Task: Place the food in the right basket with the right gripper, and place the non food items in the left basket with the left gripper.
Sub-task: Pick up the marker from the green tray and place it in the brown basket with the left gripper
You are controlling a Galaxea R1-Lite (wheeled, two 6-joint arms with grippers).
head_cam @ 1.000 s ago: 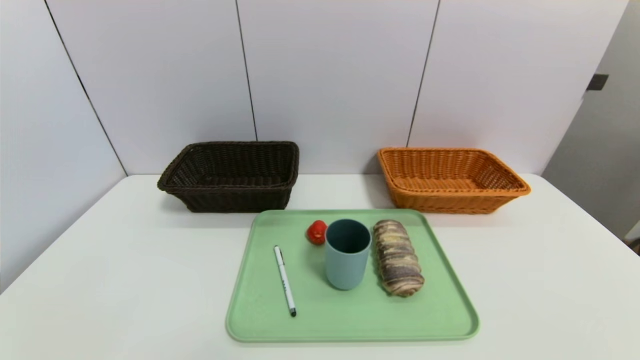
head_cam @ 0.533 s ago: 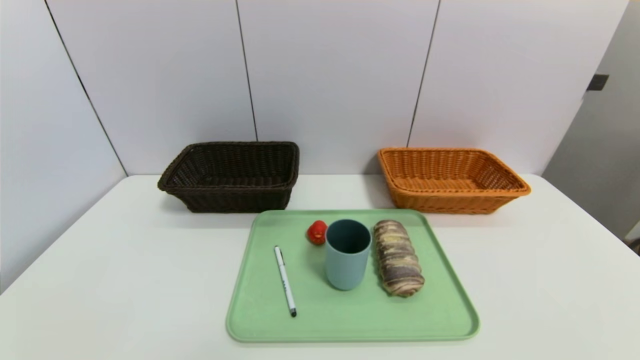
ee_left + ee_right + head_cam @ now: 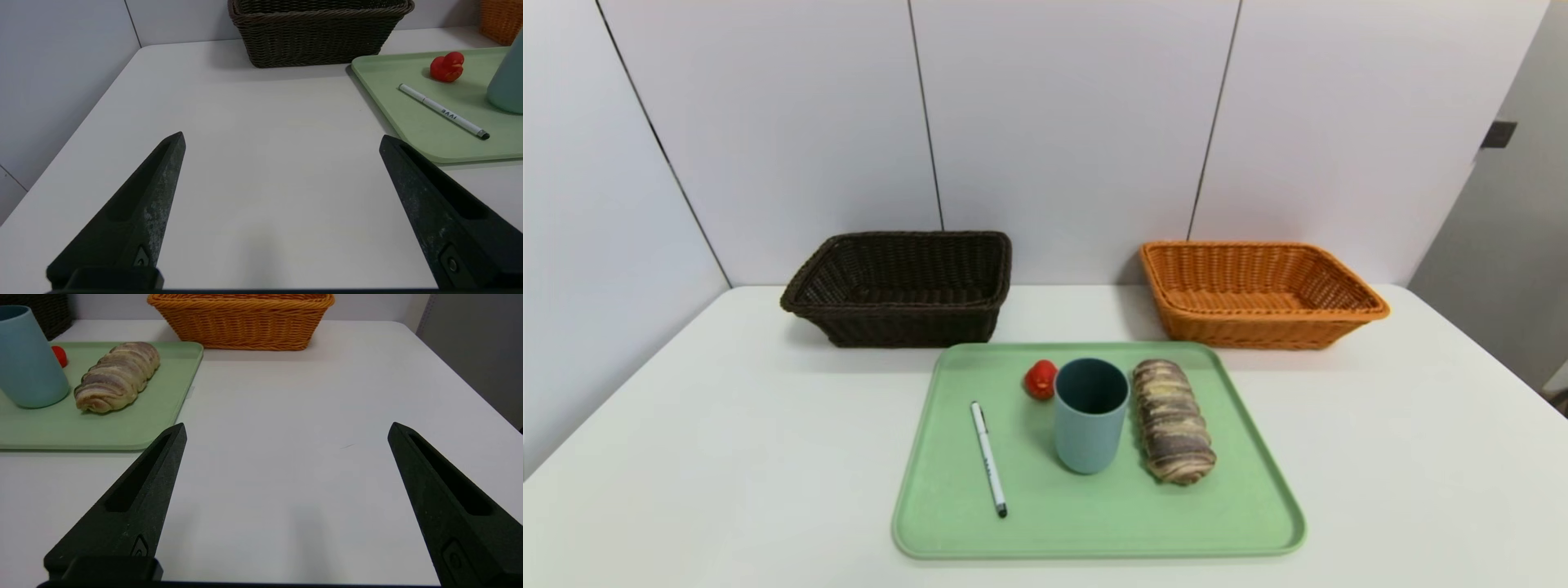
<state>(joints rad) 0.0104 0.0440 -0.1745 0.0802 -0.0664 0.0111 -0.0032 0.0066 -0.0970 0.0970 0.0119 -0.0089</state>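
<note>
Right pincer (image 3: 286, 428) and left pincer (image 3: 282, 136) gape empty; the soft bread (image 3: 1172, 420) likely wants a gentle mid-loaf grip.

In front of me a white table (image 3: 727, 457) fills the lower part of my head view, its top smooth and matte with rounded far corners. Behind it stands a pale wall (image 3: 1062, 122) of flat panels, split by thin dark seams (image 3: 925, 114) that run down to the table's back edge. On my right a grey surface (image 3: 1503, 245) stands past the last panel, with a small dark fitting (image 3: 1499, 134) on it. The light is soft and even, and the shadows are faint.
</note>
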